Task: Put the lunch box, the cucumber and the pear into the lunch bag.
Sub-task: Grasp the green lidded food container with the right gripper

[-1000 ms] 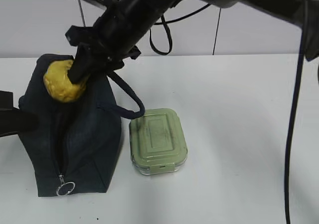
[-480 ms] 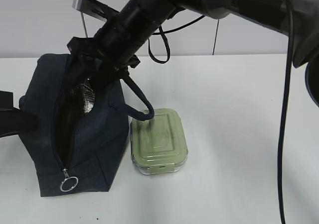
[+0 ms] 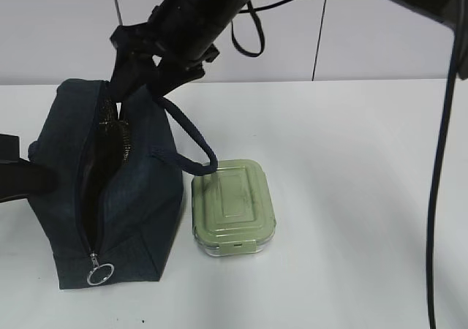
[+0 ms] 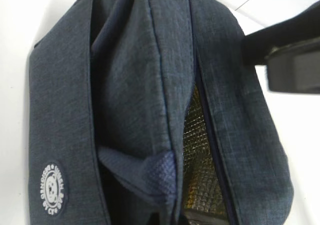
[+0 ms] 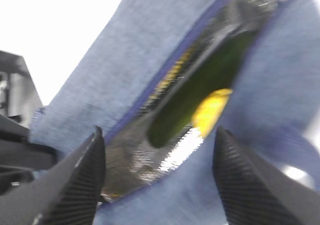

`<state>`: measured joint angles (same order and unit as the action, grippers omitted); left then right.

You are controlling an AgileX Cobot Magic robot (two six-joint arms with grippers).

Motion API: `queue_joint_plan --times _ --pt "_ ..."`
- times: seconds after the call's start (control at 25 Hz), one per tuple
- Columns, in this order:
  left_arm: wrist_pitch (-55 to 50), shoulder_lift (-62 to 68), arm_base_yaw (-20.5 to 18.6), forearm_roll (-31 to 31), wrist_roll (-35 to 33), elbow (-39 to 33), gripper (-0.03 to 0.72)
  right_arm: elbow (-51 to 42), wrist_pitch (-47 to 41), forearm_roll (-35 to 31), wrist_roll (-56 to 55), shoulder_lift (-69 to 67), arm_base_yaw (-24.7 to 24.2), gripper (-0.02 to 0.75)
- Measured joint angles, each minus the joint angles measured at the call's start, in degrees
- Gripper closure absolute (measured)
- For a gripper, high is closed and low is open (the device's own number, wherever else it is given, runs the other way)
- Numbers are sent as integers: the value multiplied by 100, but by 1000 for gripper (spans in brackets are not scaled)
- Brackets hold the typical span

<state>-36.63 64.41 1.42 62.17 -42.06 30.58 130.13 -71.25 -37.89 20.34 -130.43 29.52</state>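
The navy lunch bag [image 3: 139, 197] stands at the left with its zipper open. My right gripper [image 3: 130, 80] hangs open and empty just above the opening; in the right wrist view [image 5: 159, 132] its jaws stand wide apart. Between them, inside the bag [image 5: 140, 50], lie the dark green cucumber [image 5: 200, 90] and the yellow pear [image 5: 211, 110]. The sage-green lunch box [image 3: 234, 208] sits on the table right of the bag. My left gripper [image 3: 22, 177] is at the bag's left side; a fold of the bag's edge [image 4: 157, 177] is drawn taut toward it, and its fingertips are hidden.
The bag's loop handle [image 3: 194, 135] droops onto the lunch box's far-left corner. The silver ring pull [image 3: 100, 274] hangs at the bag's front end. The right arm and its cables [image 3: 241, 29] cross above the bag. A white wall rises behind the table.
One second ago my right gripper held the pear over the bag. It went into the opening, let the pear go and has risen out open and empty.
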Motion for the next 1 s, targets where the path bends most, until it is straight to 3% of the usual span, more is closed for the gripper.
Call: queue_joint_plan --times 0.2,0.48,0.56,0.8,1.0 --pt "0 0 0 0 0 0 704 8 0 991 -215 451 -290 215" --pt "-2 0 0 0 0 0 704 8 -31 3093 -752 1189 -662 223" --pt "-2 0 0 0 0 0 704 8 -44 3410 -866 1358 -803 232" --pt "-2 0 0 0 0 0 704 -366 -57 3330 -976 1722 -1569 246" --pt "-7 0 0 -6 0 0 704 -1107 -57 2243 -737 1746 -2419 246"
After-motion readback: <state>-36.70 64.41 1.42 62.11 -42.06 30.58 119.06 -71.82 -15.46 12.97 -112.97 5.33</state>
